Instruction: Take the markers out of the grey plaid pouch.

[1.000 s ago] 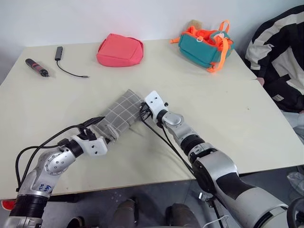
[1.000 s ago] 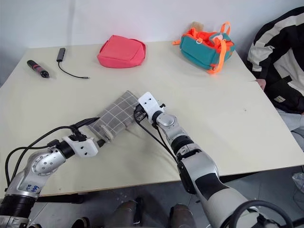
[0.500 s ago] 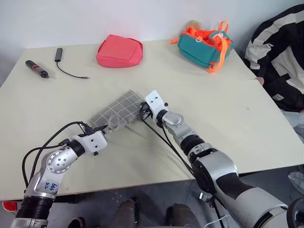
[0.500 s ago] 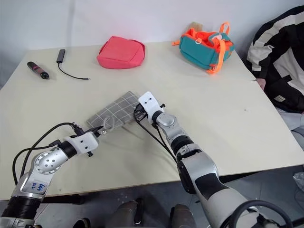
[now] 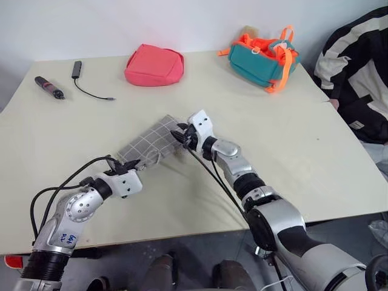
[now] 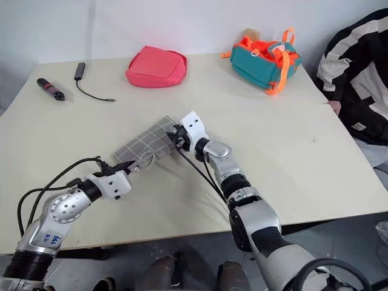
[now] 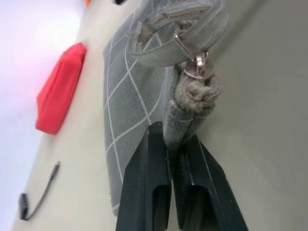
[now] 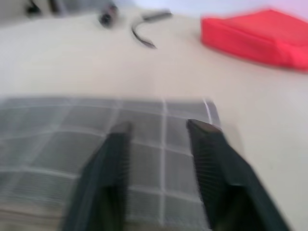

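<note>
the grey plaid pouch [image 5: 150,143] lay flat mid-table [image 5: 303,139]. the left pincer [image 7: 169,159] was clamped on its strap end; the right pincer [image 8: 159,132] hovered parted over the far end, holding nothing. opening step: next, likely find the zip pull.

Blue handwritten marks stand on the left arm's [image 5: 65,233] silver casing near the elbow, too small to read; no other text, label, brand or number can be read on anything else.
</note>
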Controlling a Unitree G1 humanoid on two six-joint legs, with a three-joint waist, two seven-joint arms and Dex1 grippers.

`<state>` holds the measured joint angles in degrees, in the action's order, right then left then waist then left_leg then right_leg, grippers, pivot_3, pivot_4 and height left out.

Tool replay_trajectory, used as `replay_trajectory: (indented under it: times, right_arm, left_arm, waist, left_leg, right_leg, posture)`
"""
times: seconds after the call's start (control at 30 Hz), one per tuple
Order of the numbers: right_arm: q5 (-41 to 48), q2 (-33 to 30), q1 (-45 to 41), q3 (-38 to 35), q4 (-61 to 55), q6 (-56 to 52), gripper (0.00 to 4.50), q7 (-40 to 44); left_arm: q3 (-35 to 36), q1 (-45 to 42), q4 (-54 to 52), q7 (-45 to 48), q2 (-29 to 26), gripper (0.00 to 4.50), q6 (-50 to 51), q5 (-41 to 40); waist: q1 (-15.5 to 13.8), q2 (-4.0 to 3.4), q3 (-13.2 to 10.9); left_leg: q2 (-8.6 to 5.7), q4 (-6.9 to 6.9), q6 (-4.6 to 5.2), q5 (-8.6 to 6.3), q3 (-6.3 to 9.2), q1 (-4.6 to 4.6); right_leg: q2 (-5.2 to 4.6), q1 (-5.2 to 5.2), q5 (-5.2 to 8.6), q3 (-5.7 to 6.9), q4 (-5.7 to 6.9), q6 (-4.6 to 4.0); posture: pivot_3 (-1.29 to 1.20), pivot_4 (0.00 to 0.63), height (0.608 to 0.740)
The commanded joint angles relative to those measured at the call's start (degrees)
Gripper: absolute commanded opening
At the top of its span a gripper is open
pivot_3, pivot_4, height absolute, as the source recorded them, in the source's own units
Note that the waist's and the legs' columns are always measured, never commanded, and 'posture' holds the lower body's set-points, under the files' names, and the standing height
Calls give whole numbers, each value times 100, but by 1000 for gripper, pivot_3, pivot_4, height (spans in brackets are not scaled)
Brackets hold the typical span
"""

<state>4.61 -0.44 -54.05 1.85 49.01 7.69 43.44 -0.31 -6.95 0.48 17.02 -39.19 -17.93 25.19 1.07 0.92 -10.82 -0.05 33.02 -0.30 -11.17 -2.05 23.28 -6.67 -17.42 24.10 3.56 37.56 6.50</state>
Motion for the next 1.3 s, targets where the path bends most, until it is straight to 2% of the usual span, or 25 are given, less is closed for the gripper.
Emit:
replay_trajectory:
  times: [0.03,0.07,0.13,0.23,0.37,0.57,0.83,1.03,1.2,1.3]
  right_arm:
    - [283,-209,482,208,-1478,-1017,3262,445]
    - [370,-219,626,216,-1803,-1333,3610,419]
    - [679,-196,968,254,-2528,-2116,3610,442]
    - [760,-236,1452,606,-3335,-2709,3610,532]
    - [875,-27,1496,693,-3607,-3240,3610,226]
    - [838,112,1349,852,-3513,-3325,3610,74]
    - [522,230,1059,919,-2812,-2780,3610,-355]
    - [37,-6,1051,1188,-2433,-2119,1702,-325]
    - [126,18,975,1087,-2333,-2023,33,-250]
    - [216,36,949,972,-2344,-2042,33,-279]
  left_arm:
    - [-296,4,190,-255,33,0,29,525]
    - [-341,-11,194,-289,27,0,-6,599]
    - [-448,-24,182,-366,38,0,-48,769]
    - [-498,-24,214,-405,103,0,-25,788]
    - [-537,-9,242,-403,68,0,-68,817]
    - [-554,5,199,-391,73,0,-51,823]
    - [-560,53,104,-381,98,0,-28,823]
    - [-559,82,40,-373,122,0,13,810]
    - [-551,87,31,-372,128,0,43,787]
    - [-537,101,34,-367,135,0,56,752]
  waist:
    - [-34,-1,1]
    - [-48,-2,1]
    - [-73,-3,2]
    - [-104,-9,5]
    - [-106,-10,5]
    - [-107,-10,5]
    - [-105,-10,5]
    - [-104,-10,5]
    - [-102,-10,5]
    - [-101,-10,5]
  left_leg:
    - [0,0,0,-1,-1,0]
    - [0,0,0,-1,-3,0]
    - [4,0,-1,0,-6,0]
    - [7,0,-1,-1,-8,0]
    - [5,0,-10,-7,-14,0]
    - [5,2,-23,-15,-14,0]
    - [5,2,-23,-14,-13,0]
    - [4,2,-23,-14,-14,0]
    - [5,2,-22,-13,-15,0]
    - [5,2,-5,-3,-15,0]
  right_leg:
    - [0,1,0,0,-3,0]
    - [0,1,0,1,-5,0]
    - [1,0,0,5,-11,0]
    - [0,0,0,5,-15,0]
    - [1,-2,0,11,-19,0]
    - [0,-4,0,14,-19,0]
    - [0,-5,0,15,-18,1]
    - [0,-5,0,15,-18,1]
    - [0,-3,0,15,-19,1]
    - [0,-3,0,15,-20,1]
  posture:
    - [0,150,740]
    - [0,150,740]
    - [0,150,740]
    - [0,150,740]
    - [0,150,740]
    - [0,150,740]
    - [0,150,740]
    - [0,150,740]
    - [0,150,740]
    - [0,150,740]
